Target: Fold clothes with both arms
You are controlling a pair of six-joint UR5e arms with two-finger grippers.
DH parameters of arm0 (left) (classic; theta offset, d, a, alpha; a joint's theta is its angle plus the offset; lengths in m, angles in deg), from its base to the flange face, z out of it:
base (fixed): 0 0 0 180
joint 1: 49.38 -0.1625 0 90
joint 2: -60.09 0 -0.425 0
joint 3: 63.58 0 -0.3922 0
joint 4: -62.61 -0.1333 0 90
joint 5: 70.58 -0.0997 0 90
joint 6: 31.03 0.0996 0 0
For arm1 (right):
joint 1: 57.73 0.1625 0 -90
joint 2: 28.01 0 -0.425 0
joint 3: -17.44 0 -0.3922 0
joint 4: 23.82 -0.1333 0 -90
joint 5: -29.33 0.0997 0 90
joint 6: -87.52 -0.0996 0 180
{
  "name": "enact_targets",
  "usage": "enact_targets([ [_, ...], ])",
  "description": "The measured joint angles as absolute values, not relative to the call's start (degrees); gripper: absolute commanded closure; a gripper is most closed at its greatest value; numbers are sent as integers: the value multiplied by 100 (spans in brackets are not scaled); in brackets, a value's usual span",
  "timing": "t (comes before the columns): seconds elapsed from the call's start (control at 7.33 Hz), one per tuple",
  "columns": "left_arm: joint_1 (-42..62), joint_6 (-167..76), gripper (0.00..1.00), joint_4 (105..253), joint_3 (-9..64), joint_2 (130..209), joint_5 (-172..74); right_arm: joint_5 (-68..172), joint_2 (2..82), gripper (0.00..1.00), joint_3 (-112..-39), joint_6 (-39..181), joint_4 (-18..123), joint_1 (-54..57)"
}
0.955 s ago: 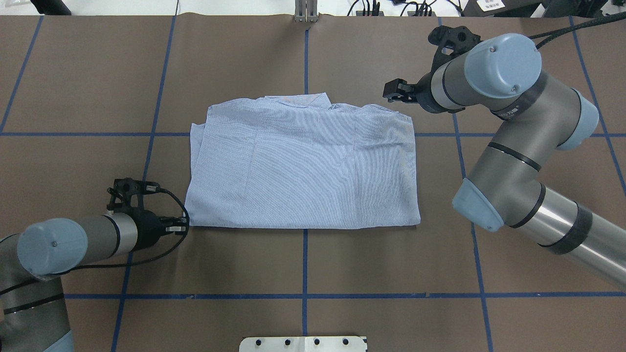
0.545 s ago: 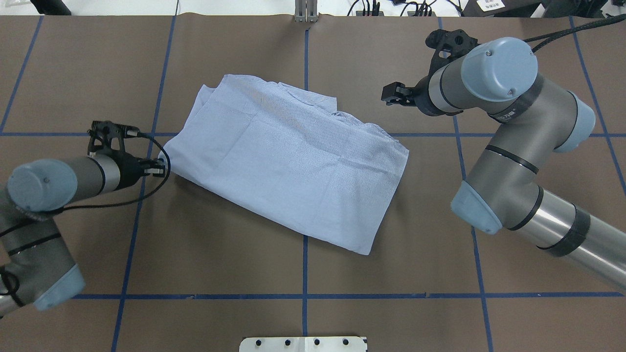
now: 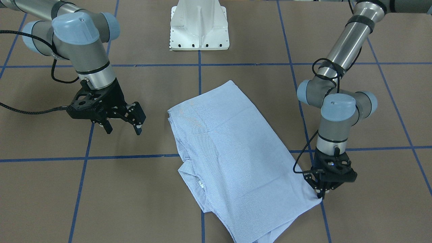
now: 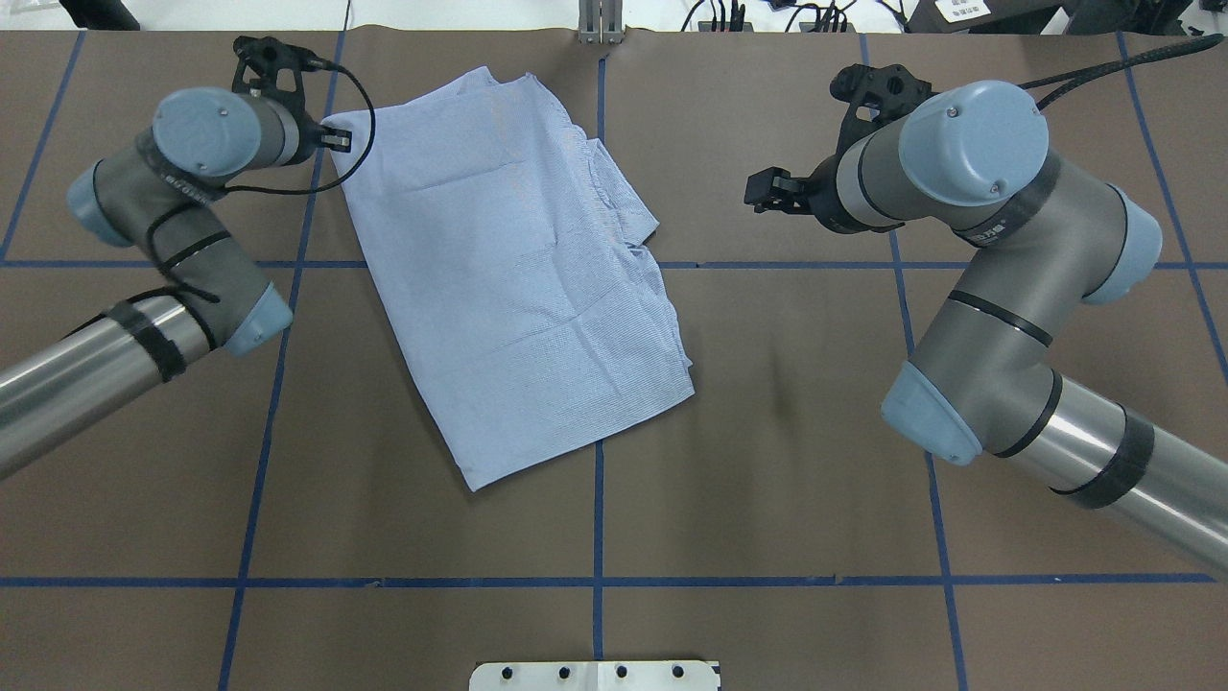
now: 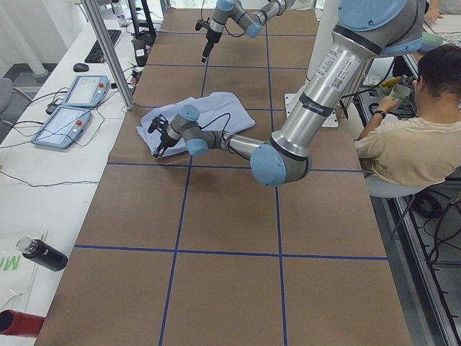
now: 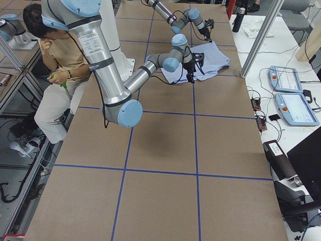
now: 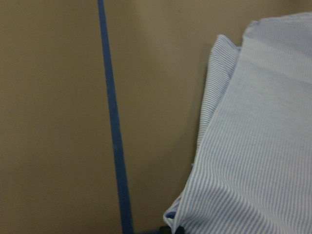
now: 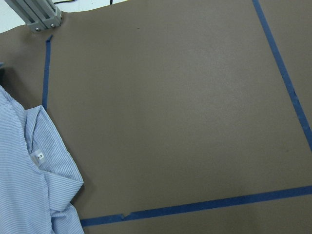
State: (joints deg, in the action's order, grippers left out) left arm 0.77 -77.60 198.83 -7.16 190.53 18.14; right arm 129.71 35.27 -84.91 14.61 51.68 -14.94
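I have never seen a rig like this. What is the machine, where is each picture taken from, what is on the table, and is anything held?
The machine is a left arm and a right arm at a table covered in brown paper. Two pictures come from fixed cameras, one above and behind the robot, one facing it; two look along the table from its ends; two come from cameras on the wrists. A folded striped blue shirt lies on the table. The left gripper is shut on one corner of the shirt. The right gripper hangs open beside the shirt, holding nothing.
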Motion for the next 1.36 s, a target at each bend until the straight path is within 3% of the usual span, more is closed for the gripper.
enact_targets([
  [0.14, 138, -7714, 100, 20050, -1592, 19750, 1813, 12970, 3525, 0, -8498, 1456, 5168, -1508],
  [0.27, 153, -7692, 1, 20341, -2212, 20150, 1817, 12966, 3516, 0, -8502, 1443, 5168, -1538],
  [0.41, 166, -7616, 0, 20546, -2431, 20253, 1822, 12910, 3490, 0, -8499, 1393, 5168, -1606],
  [0.55, 180, -7482, 0, 20657, -2193, 20068, 1852, 12764, 3416, 1, -8485, 1207, 5170, -1752],
  [0.82, 205, -7361, 0, 20701, -1050, 19281, 2179, 12290, 3168, 4, -8442, 424, 5237, -2208],
  [1.09, 195, -7389, 0, 20709, -527, 18961, 2348, 11962, 2778, 7, -8242, -568, 5256, -2627],
  [1.23, 184, -7407, 0, 20710, -407, 18879, 2365, 11840, 2615, 18, -8087, -1088, 5232, -2840],
  [1.36, 175, -7417, 0, 20717, -345, 18821, 2368, 11674, 2544, 22, -7938, -1508, 5210, -3024],
])
